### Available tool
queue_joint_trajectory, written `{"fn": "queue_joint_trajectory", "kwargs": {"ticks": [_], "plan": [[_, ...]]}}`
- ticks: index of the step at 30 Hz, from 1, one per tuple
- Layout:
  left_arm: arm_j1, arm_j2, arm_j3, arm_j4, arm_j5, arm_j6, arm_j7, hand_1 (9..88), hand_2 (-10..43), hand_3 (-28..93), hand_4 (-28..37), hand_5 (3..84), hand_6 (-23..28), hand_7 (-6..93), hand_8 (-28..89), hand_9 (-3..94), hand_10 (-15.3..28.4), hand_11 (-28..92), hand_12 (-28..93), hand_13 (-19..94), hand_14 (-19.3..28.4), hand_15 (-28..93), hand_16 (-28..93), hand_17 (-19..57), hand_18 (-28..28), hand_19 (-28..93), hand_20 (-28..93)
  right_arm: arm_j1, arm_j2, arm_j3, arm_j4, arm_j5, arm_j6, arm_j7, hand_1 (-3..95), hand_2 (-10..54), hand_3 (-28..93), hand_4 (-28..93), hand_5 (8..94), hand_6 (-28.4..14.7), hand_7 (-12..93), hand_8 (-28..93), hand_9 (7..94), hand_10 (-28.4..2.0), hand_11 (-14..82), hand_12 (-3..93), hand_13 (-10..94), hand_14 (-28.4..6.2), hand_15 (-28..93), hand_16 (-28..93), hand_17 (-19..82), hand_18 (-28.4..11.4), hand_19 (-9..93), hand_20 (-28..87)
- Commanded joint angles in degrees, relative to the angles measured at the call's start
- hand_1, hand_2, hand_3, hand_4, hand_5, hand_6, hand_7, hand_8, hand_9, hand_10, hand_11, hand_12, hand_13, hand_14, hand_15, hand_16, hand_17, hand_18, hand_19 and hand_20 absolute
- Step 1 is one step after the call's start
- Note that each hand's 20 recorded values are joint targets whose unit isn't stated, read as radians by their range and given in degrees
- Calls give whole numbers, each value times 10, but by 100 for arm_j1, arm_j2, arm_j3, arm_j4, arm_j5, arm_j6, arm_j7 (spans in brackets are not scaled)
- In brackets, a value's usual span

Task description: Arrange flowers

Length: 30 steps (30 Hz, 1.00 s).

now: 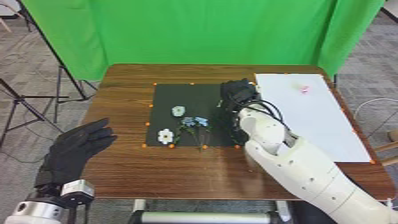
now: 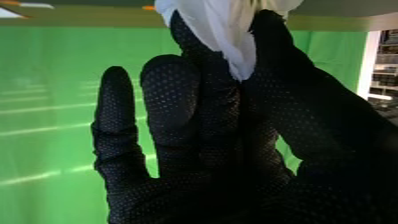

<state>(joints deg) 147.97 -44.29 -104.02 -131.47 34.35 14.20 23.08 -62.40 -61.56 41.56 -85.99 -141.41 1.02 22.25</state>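
Observation:
My right hand (image 1: 238, 94) is over the upper right part of the dark mat (image 1: 169, 95). In the right wrist view, the thumb and a finger of that hand (image 2: 209, 160) pinch a white flower (image 2: 213, 25) by its petals; its stem is hidden. A white flower (image 1: 165, 136) and a pale one (image 1: 178, 111) lie on the mat's left side, beside blue flowers (image 1: 195, 122) with green stems. On the white sheet (image 1: 306, 125) at the right rests a small pink flower (image 1: 305, 89). My left hand (image 1: 73, 152) is open at the table's left edge, its fingers relaxed.
Small orange markers line the borders of the mat and sheet on the brown table (image 1: 195, 175). A green curtain (image 1: 213, 35) hangs behind the table's far edge, and a black tripod stand (image 1: 62, 75) is at the left. My right forearm crosses the sheet's lower left side.

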Motion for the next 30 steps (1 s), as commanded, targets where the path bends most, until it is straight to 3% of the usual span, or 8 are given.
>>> {"fn": "queue_joint_trajectory", "kwargs": {"ticks": [1,5,10,13,17,22,29,30], "plan": [[80,9,-15,-8,-1,-49,-22,262,56,824,-146,450,137,132,-82,389,219,346,94,289,284,569,-117,-93,218,571,159,-119,34,79,-239,33,-307,-24,484,-94,801,-283,755,13,307,-5,860,-65,236,392,607,-60,680,351,140,-216,724,316],[105,-14,-20,-11,-5,-29,-32,262,56,823,-146,450,137,133,-82,389,220,346,93,289,284,570,-117,-93,219,571,159,-172,24,170,-354,237,-531,84,440,-95,822,-283,717,6,316,-24,809,-67,227,405,556,-86,704,322,85,-236,685,331],[170,44,-21,-12,-77,32,36,262,56,823,-146,451,136,132,-82,388,219,348,94,289,284,569,-117,-92,219,571,159,-201,-14,219,-459,202,-773,74,366,-95,869,-283,668,-6,277,-56,709,-102,376,312,508,-125,754,244,47,-258,661,345],[138,62,-4,-5,-84,22,31,262,56,824,-146,450,137,132,-82,389,220,348,93,289,284,569,-117,-92,218,571,159,-184,-26,211,-505,160,-923,120,331,-95,890,-283,655,-11,273,-146,669,-119,434,270,490,-140,762,233,35,-267,654,348],[161,66,-7,-10,-88,39,37,262,56,824,-145,450,137,132,-82,389,220,347,93,289,284,569,-118,-92,218,571,159,-187,-29,235,-616,223,-1092,148,296,-85,897,-280,636,-24,267,-146,631,-136,472,242,471,-157,772,223,18,-276,648,349],[173,-30,-29,-21,-44,10,-58,263,56,823,-145,450,137,132,-82,389,220,347,92,289,284,569,-118,-92,218,571,158,-206,-4,256,-842,298,-1381,169,248,-65,887,-264,592,-59,275,-132,558,-172,583,267,434,-189,814,229,0,-283,630,357],[187,-174,-26,-39,38,-40,-150,263,56,823,-144,450,137,133,-82,389,220,347,92,289,284,570,-118,-92,218,572,159,-183,1,342,-1070,442,-1907,200,212,-49,904,-261,560,-82,284,-125,506,-206,594,269,382,-224,831,217,-21,-284,612,373],[223,-120,-13,-42,-6,-6,-90,263,56,823,-144,450,137,133,-82,389,220,347,92,289,284,570,-118,-92,218,572,159,-165,47,324,-1119,459,-1924,212,204,-44,909,-259,550,-89,286,-122,490,-215,593,269,365,-232,831,214,-27,-284,608,375]]}}
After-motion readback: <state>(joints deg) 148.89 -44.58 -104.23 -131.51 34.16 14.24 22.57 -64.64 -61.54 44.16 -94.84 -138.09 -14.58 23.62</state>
